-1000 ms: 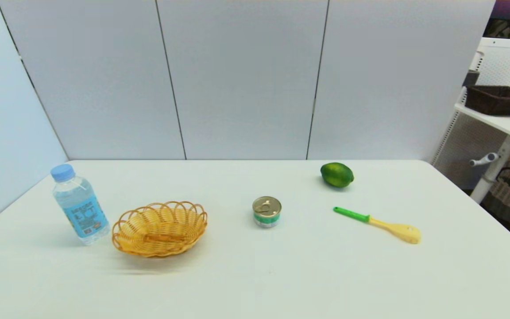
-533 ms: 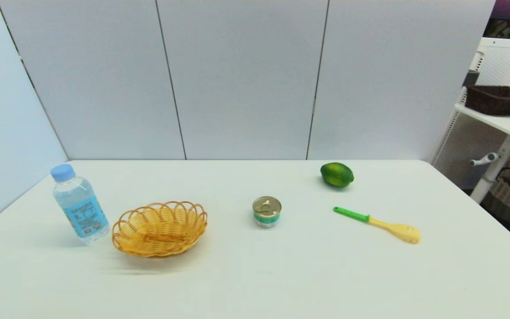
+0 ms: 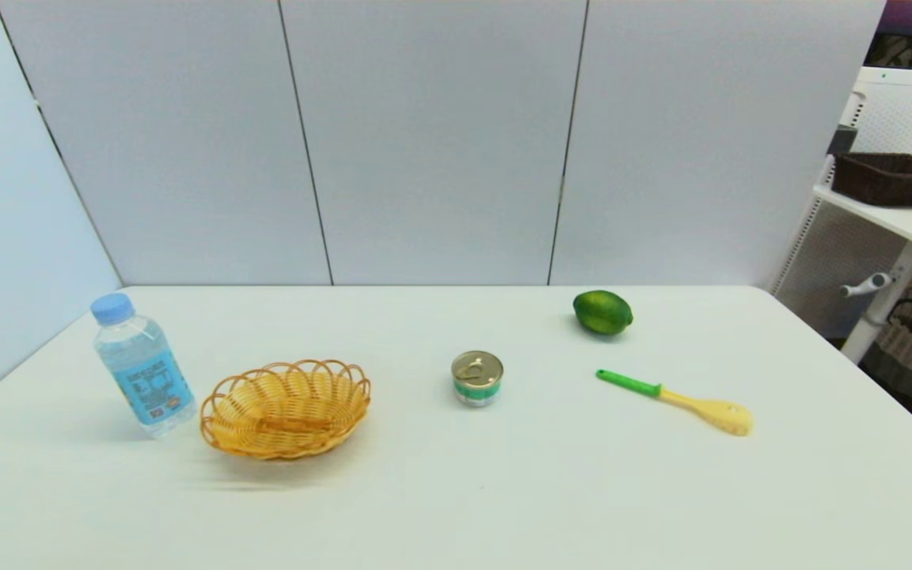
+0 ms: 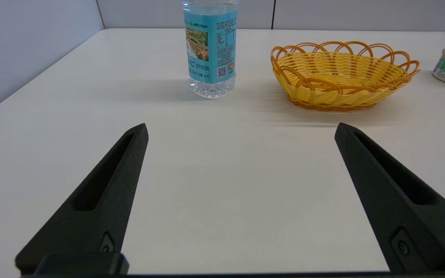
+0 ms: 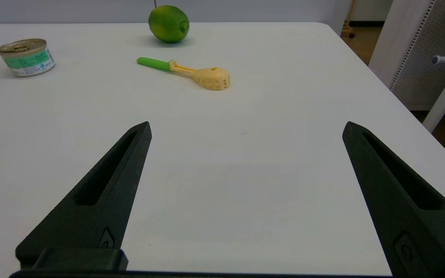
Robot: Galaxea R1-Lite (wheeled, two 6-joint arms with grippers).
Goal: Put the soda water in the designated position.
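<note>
I count one soda water (image 3: 142, 366), upright, clear, blue-capped; left claw (image 4: 241, 130) and right claw (image 5: 246, 127) both spread, gripping nothing.

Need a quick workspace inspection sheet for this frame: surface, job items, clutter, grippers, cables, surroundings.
Surface: white table, no spills seen.
Job's things: soda water upright at the robot's far left, cap on, beside the wicker basket, a slim gap between them in the left wrist view; basket holds nothing.
Clutter: tin can mid-table; lime farther back right; green-handled spoon lying flat.
Grippers: left gripper open, low over bare table short of the bottle; right gripper open, short of the spoon. Neither holds anything.
Cables: nothing seen.
Surroundings: grey wall panels behind; white shelf with a dark basket at right.
</note>
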